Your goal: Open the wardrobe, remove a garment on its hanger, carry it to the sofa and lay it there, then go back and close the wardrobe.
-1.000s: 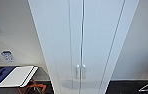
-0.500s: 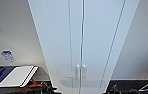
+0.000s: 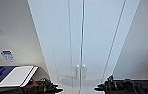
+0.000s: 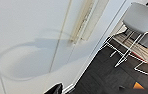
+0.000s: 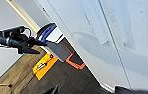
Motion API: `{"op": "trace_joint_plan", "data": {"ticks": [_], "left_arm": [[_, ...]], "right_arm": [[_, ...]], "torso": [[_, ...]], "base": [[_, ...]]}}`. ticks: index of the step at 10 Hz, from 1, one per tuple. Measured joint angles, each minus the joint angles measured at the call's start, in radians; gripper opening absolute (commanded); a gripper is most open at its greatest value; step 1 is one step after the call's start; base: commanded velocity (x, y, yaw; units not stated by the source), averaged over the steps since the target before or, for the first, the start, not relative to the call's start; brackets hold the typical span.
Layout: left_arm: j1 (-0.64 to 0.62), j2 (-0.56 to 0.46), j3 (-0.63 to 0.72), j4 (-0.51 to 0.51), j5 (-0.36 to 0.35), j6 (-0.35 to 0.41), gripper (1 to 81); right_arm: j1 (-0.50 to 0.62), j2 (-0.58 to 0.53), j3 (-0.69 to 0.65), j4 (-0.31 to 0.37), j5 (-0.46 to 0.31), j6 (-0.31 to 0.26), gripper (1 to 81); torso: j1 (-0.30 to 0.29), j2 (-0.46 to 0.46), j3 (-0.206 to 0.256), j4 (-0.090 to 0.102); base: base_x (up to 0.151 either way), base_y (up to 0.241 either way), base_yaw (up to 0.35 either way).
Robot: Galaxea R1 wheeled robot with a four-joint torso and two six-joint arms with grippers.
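The tall white wardrobe point(image 3: 82, 37) with two full-height doors is standing shut, taking up the centre of the head frame, its pair of small upright white handles point(image 3: 80, 72) sitting low at centre on either side of the door seam. The dark left gripper point(image 3: 55, 89) and dark right gripper point(image 3: 100, 88) are hovering at lower left and lower right, both just below handle height, apart from the doors. The handles' long axis is running vertical and lying about midway between the arms, neither plainly nearer; the jaws are open on both.

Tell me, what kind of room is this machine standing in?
Probably an office or test room furnished like a home: a tall white wardrobe with shut doors, a white chair on thin legs, and dark carpet tiles.
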Motion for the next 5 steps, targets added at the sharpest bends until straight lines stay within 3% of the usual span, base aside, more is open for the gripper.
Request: {"op": "trace_joint_plan", "data": {"ticks": [5], "left_arm": [[-0.034,0.084,-0.041,0.060,0.005,0.000,81.1]], "right_arm": [[0.110,0.034,-0.041,-0.008,-0.061,0.010,81.1]], "torso": [[0.001,0.000,-0.001,0.000]], "base": [[0.000,0.000,0.000]]}}
